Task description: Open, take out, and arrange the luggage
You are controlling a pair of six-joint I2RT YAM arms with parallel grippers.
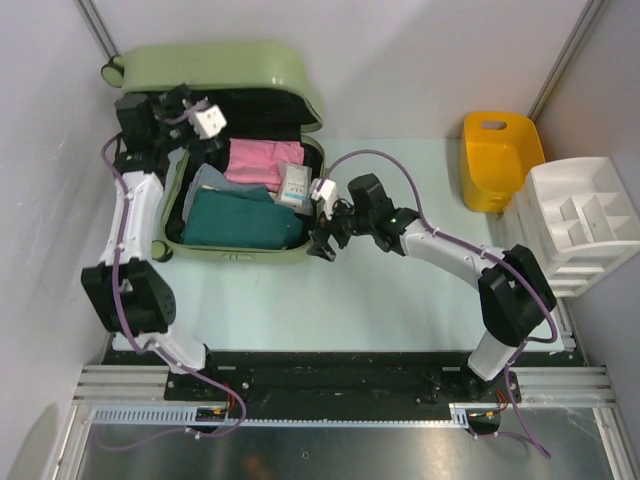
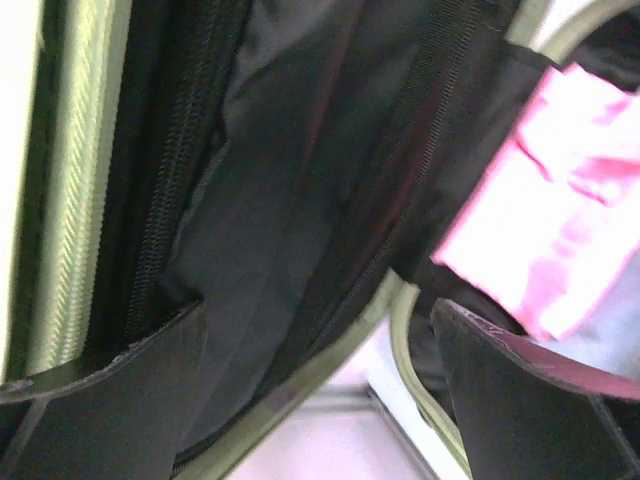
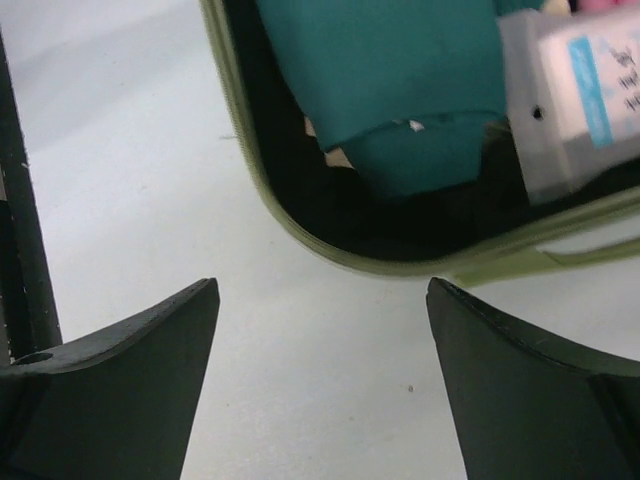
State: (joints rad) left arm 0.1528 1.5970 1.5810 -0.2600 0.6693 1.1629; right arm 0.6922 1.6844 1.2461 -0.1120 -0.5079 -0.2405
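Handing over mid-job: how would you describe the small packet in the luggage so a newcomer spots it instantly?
Find the open sage-green luggage at the table's far left. Against its right-hand wall lies a small whitish packet, beside the pink cloth and just beyond the teal cloth. It alone is boxy with a blue label; its neighbours are soft folded fabric.

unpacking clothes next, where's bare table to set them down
Free: table between luggage and yellow tub, and the strip in front of the luggage. Crowded: right edge with tub and white tray, and around the right arm.
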